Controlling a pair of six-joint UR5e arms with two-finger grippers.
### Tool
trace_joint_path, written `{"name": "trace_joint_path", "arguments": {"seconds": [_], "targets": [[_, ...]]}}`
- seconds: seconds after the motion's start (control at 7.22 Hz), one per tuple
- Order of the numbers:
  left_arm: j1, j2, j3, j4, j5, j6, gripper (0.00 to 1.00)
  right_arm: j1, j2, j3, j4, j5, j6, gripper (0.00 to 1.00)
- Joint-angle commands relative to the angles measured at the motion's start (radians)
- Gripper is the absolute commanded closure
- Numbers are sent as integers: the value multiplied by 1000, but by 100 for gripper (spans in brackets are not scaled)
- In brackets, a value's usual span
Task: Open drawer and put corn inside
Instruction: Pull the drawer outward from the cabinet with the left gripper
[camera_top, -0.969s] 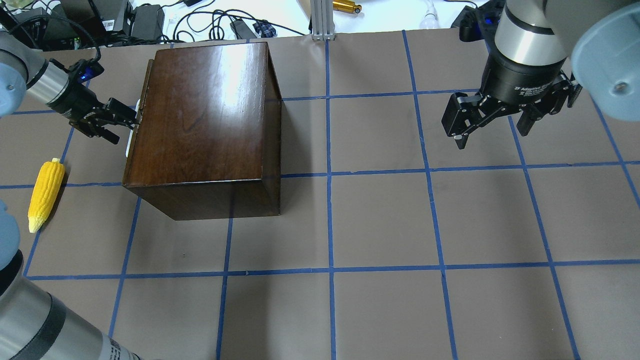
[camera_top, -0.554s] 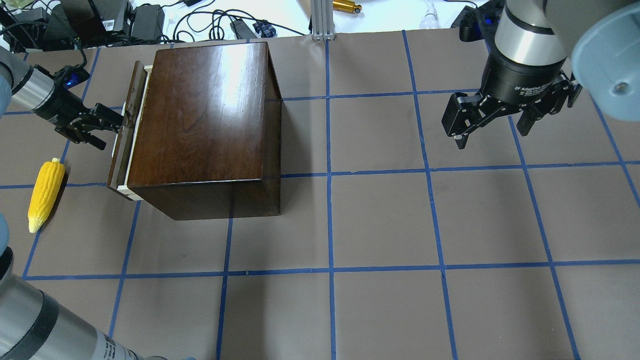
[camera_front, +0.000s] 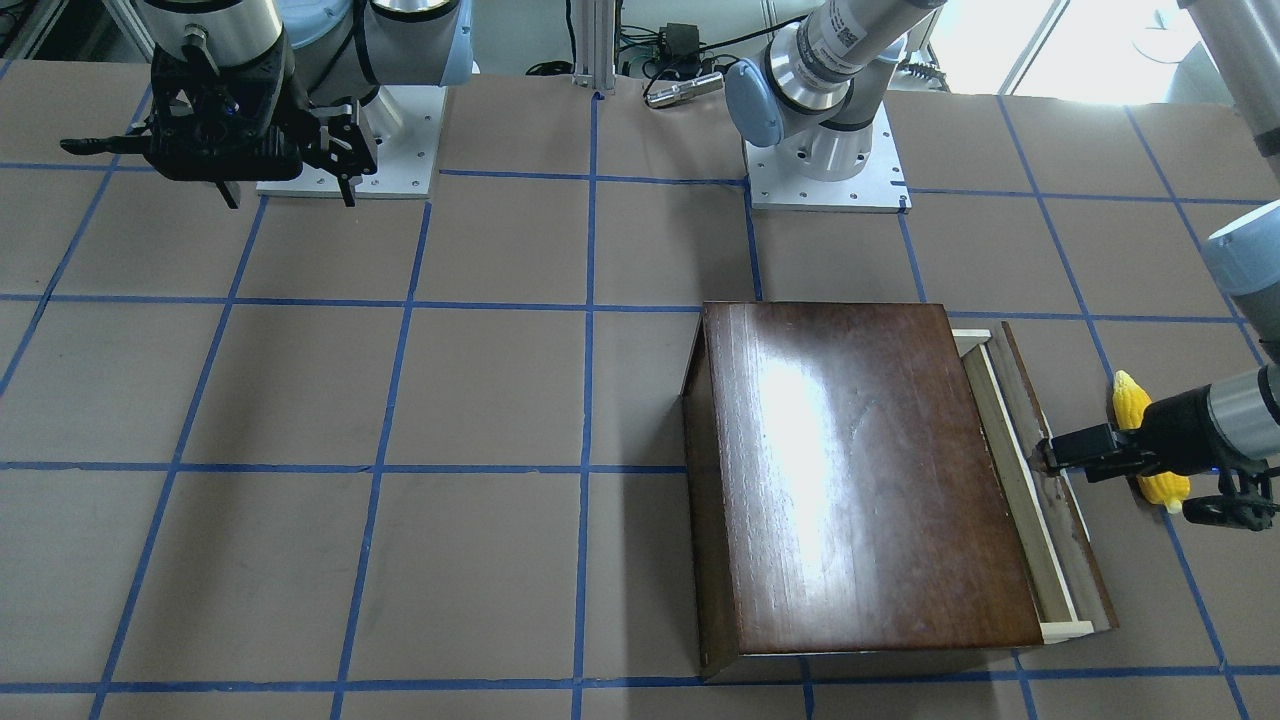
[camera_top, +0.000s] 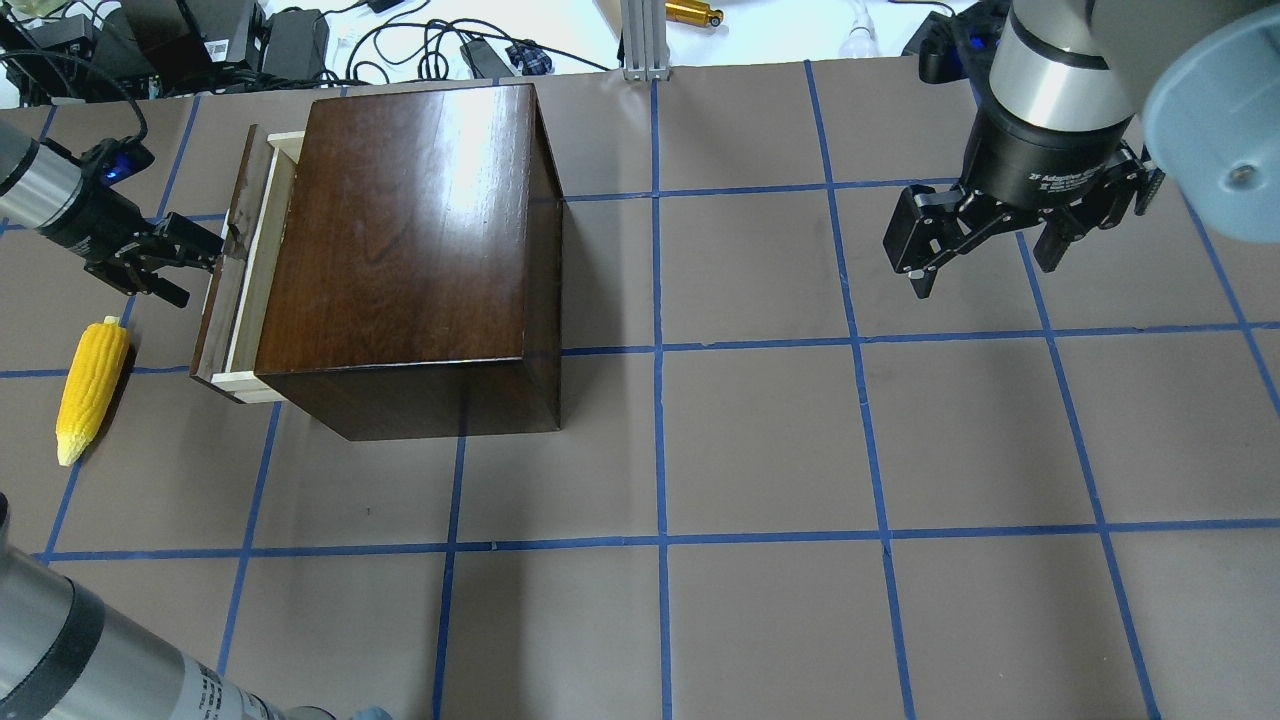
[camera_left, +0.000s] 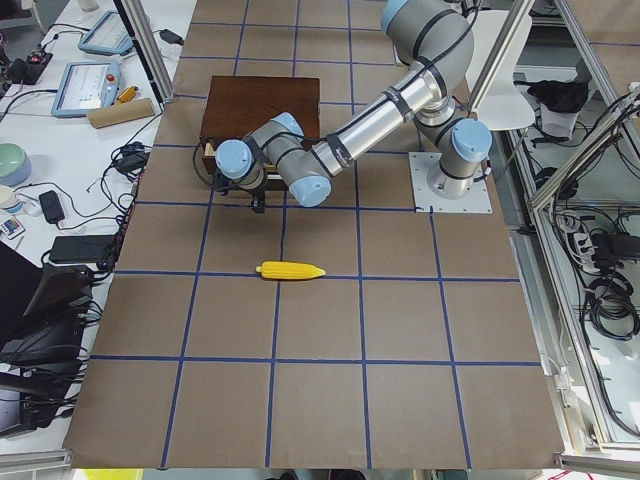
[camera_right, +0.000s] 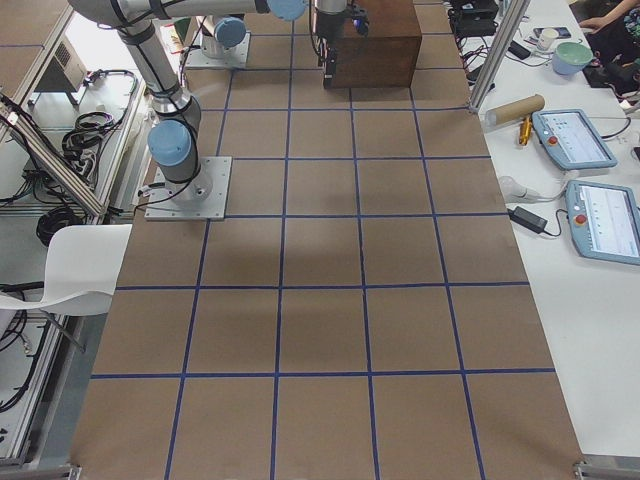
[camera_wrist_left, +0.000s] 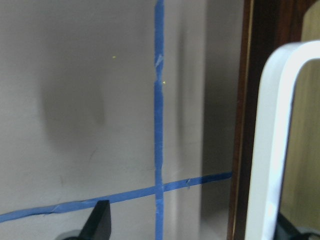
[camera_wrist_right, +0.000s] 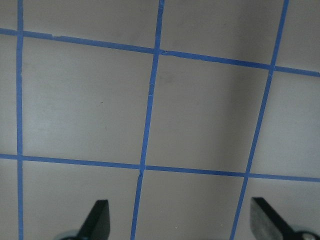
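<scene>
- The shallow pale wood drawer with a dark shiny front (camera_top: 218, 300) sticks out a little from the big dark brown wooden box (camera_top: 400, 220), at the upper left of the overhead view.
- The left claw (camera_top: 198, 272) is spread wide, with one finger at the drawer front.
- The right claw (camera_top: 985, 275) hangs wide and empty at the upper right.
- The bumpy yellow toy corn cob (camera_top: 92, 388) lies on the table at the lower left, apart from the drawer.
- Its long side runs almost up and down the frame, with the thin pale tip pointing down.
- I think what is left is to pull the drawer out more, grab the corn and drop it in.
</scene>
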Motion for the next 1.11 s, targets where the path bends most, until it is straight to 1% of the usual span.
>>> {"name": "trace_joint_path", "arguments": {"seconds": [0.0,0.28,0.97], "targets": [[11,-1,1,0,19,1,0,0,0,0,0,0,0,0],[43,-1,-2,0,19,2,0,0,0,0,1,0,-1,0],[75,9,4,-1,20,1,0,0,0,0,1,0,-1,0]]}}
